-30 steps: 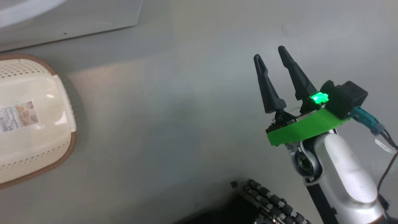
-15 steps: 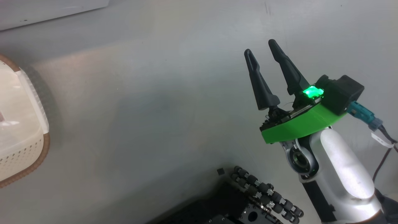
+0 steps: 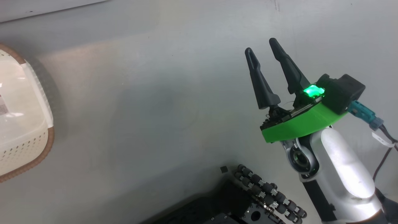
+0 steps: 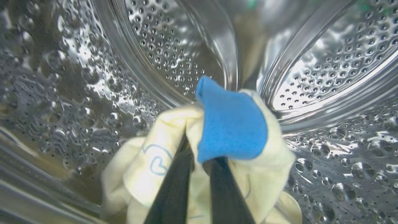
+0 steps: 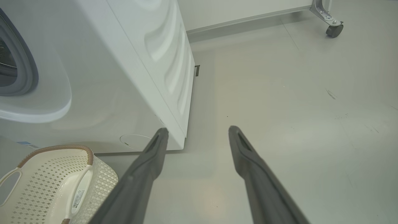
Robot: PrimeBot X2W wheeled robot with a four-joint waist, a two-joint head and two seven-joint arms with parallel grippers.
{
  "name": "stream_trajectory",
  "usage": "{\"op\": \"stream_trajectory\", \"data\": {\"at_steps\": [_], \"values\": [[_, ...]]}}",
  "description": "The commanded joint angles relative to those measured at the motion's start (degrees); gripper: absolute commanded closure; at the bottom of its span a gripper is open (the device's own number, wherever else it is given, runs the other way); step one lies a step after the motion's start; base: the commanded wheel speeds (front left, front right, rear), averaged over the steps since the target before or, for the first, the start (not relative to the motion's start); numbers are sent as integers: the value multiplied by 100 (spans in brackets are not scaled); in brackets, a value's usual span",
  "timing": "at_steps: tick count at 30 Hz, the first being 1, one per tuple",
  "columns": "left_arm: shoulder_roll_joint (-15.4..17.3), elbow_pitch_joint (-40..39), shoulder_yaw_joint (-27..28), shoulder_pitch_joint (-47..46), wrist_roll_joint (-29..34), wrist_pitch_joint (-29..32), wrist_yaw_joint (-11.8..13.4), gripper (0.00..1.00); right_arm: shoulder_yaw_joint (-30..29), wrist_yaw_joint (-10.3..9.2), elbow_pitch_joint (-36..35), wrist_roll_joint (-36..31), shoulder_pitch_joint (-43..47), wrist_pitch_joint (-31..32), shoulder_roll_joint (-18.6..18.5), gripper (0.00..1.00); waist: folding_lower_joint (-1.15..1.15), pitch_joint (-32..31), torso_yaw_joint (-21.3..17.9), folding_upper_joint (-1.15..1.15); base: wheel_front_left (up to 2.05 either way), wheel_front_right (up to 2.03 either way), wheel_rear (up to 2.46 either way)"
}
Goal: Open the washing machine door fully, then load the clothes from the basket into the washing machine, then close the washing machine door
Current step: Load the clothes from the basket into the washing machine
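Note:
My left gripper [image 4: 199, 161] is inside the washing machine's perforated steel drum [image 4: 62, 93]. It is shut on the clothes [image 4: 155, 155], a cream-yellow garment with a blue patch [image 4: 233, 130] that covers the fingertips. My right gripper [image 3: 261, 46] hangs open over the grey floor with nothing between its fingers. In the right wrist view the right gripper [image 5: 198, 130] points past the white washing machine [image 5: 124, 77] and its grey rubber ring [image 5: 25, 62]. The cream basket [image 5: 46, 180] stands in front of the machine, and the basket [image 3: 21, 124] shows no clothes in it. The washing machine door is out of view.
My wheeled base with its black rollers [image 3: 267, 196] is at the bottom of the head view. A castor wheel [image 5: 334, 30] of a frame stands far right by the wall skirting [image 5: 242, 20]. Open grey floor [image 5: 295, 109] lies to the machine's right.
The head camera has turned, so the basket now sits at the picture's left edge. The right gripper stays open in the same pose.

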Motion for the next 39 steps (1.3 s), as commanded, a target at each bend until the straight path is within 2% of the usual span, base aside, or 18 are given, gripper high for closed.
{"op": "stream_trajectory", "data": {"at_steps": [1, 2, 3, 4, 13, 21, 33, 39], "values": [[214, -151, 115, -48, -26, 64, -24, 82, 35, 8, -140, -18, 90, -54, -34, 0, 0, 1, 9, 0, 0, 0, 0], [186, -99, 120, -45, -78, 165, -44, 60, 27, 8, -136, -28, 90, -54, -34, 0, 0, 1, 21, 0, 0, 0, 0], [166, -69, 123, -49, -113, 231, -55, 12, 21, 8, -132, -37, 90, -54, -34, 0, 0, 1, 32, 0, 0, 0, 0], [147, -41, 122, -47, -144, 292, -65, 0, 15, 8, -126, -47, 90, -54, -34, 0, 0, -4, 42, 0, 0, 0, 0], [-9, 40, 92, 131, -310, 397, -108, 0, -58, 8, -89, -142, 55, -54, -34, 0, 0, -91, 183, 0, 0, 0, 0], [-217, -54, 112, 766, -484, 2, -144, 0, -260, 8, -54, -359, 78, -55, -34, 0, 0, -325, 431, 0, 0, 0, 0], [-621, -514, 121, 2341, -638, -900, 154, 0, -486, 8, 126, -744, 222, -55, -34, 0, 0, -999, 818, 0, 0, 0, 0], [-876, -1078, 169, 3444, -731, -1440, 455, 0, -669, 8, 239, -886, 382, -55, -34, 0, 0, -1493, 1030, 0, 0, 0, 0]]}}
